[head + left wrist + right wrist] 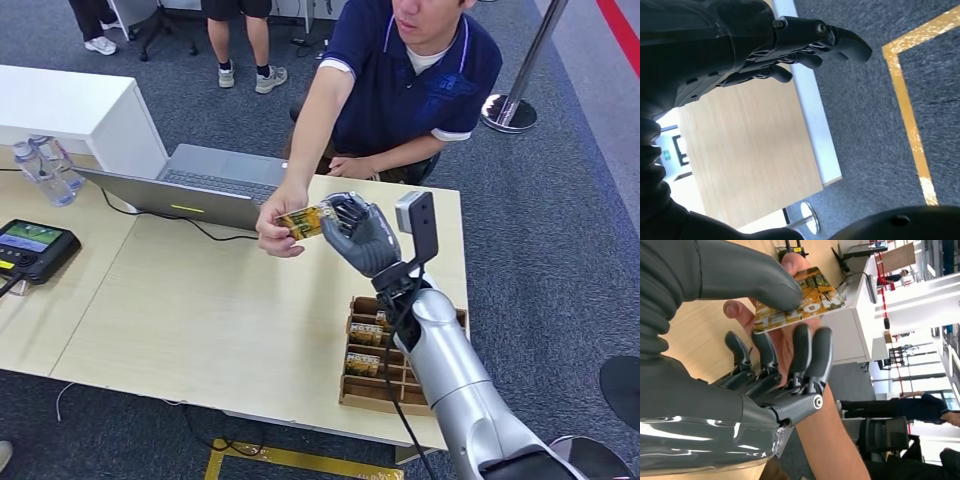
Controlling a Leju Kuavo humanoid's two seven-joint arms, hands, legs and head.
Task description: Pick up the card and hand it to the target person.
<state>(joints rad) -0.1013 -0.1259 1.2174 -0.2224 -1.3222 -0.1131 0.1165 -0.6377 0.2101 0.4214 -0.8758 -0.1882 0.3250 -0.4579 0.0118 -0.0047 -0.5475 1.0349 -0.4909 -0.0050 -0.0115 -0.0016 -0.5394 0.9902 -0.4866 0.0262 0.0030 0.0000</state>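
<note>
Above the middle of the table, my right hand (361, 235) holds out a yellow printed card (302, 220). In the right wrist view the card (806, 300) lies pinched under the thick thumb (753, 285), with the dark fingers (802, 355) beneath it. The seated person in a dark blue polo shirt (407, 80) reaches across the table, and that person's hand (275, 232) grips the card's far end. My left hand (791, 45) hangs beside the table edge, fingers stretched out and holding nothing.
A wooden compartment box (370, 350) with more cards sits under my right forearm near the table's front edge. An open laptop (204, 185), water bottles (45, 170) and a black screen device (30, 245) lie on the light wood table (189, 320). A stanchion base (507, 112) stands at the back right.
</note>
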